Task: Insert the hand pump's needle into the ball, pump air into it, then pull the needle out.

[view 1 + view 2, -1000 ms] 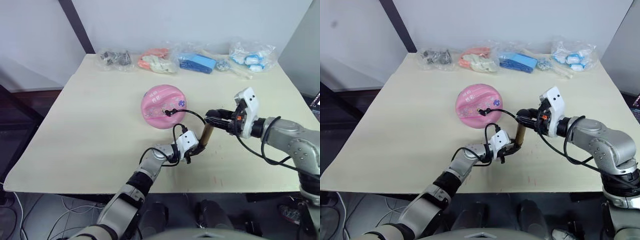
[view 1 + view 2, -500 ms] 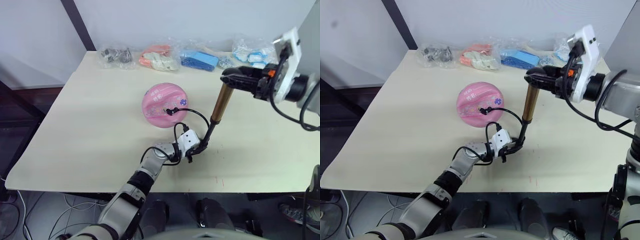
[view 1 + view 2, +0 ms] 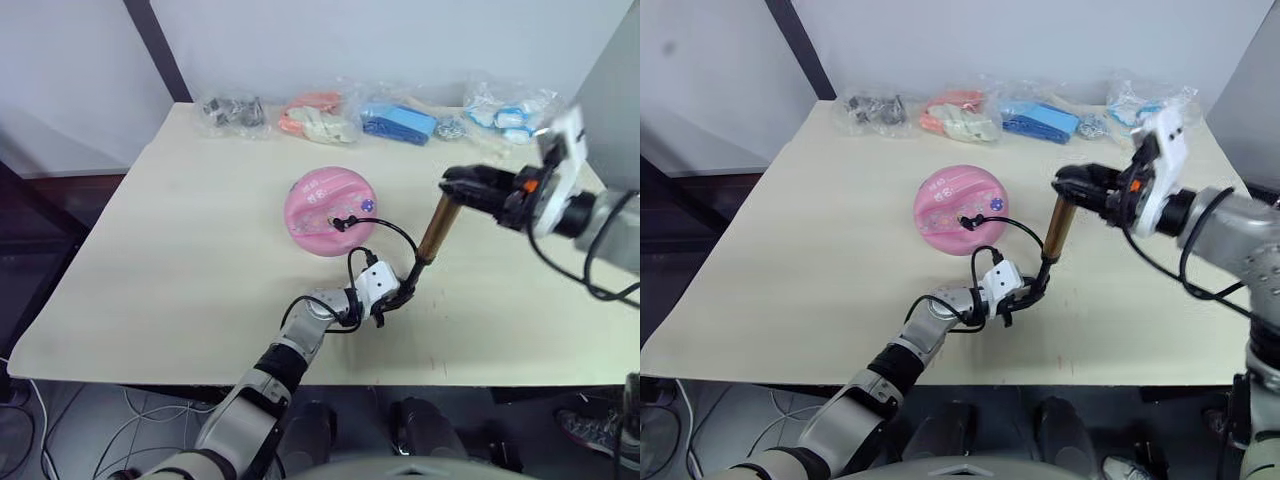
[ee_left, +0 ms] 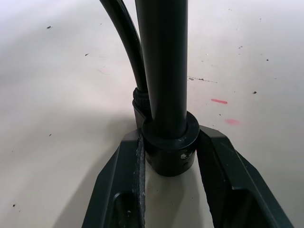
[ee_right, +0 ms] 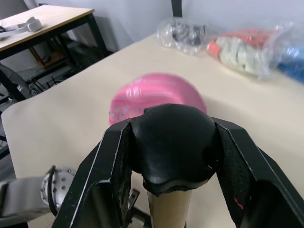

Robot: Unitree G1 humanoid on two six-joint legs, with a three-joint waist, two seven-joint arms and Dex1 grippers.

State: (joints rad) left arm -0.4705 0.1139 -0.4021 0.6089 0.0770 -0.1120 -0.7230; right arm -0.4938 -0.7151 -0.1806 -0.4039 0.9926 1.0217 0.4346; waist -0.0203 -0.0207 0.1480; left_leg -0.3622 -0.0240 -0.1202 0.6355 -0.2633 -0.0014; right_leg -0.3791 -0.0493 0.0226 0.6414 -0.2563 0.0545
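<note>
Both tools (image 3: 1080, 187) clamped tight on hand pump (image 3: 1054, 229).

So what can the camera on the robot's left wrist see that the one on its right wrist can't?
The left wrist view sits low at the hand pump's foot: the left gripper jaws are clamped on its black base, the hose leaves beside it, and small red marks dot the table.

The right wrist view shows the right gripper jaws closed on the pump's black handle, with the ball and bagged items beyond.

Both show the pump held and the pale table.
</note>
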